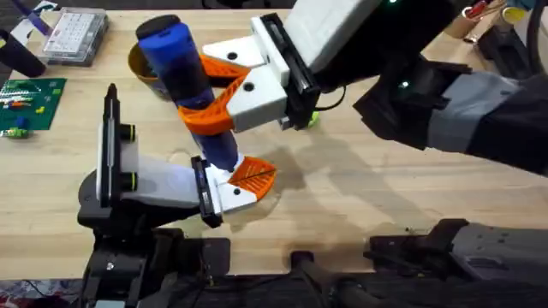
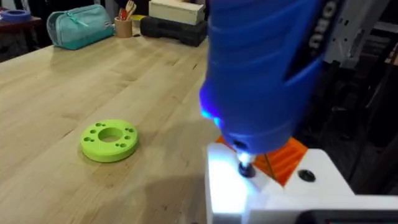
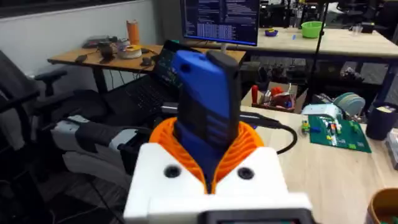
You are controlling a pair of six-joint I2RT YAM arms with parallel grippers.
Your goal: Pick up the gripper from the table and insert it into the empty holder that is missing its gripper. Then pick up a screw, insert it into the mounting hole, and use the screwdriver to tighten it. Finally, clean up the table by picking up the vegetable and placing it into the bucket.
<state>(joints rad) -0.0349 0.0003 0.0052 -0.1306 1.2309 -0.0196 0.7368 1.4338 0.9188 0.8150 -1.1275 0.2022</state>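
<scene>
My right gripper [image 1: 224, 92] reaches in from the upper right, its white fingers and orange pads [image 3: 249, 146] shut on the blue screwdriver [image 1: 181, 64], which it holds nearly upright. The screwdriver's lit metal tip [image 2: 245, 167] presses down on a white finger piece [image 2: 267, 186] with an orange ribbed pad, at my left gripper [image 1: 241, 182] near the table's front middle. The orange-yellow bucket [image 1: 139, 65] stands behind the screwdriver and is partly hidden by it. The vegetable is out of view.
A lime-green round disc with holes [image 2: 109, 140] lies on the wood, peeking out under the right gripper [image 1: 313, 118]. A clear parts box [image 1: 75, 34] and a green circuit board [image 1: 30, 103] sit at the far left. A teal pouch [image 2: 78, 26] lies beyond.
</scene>
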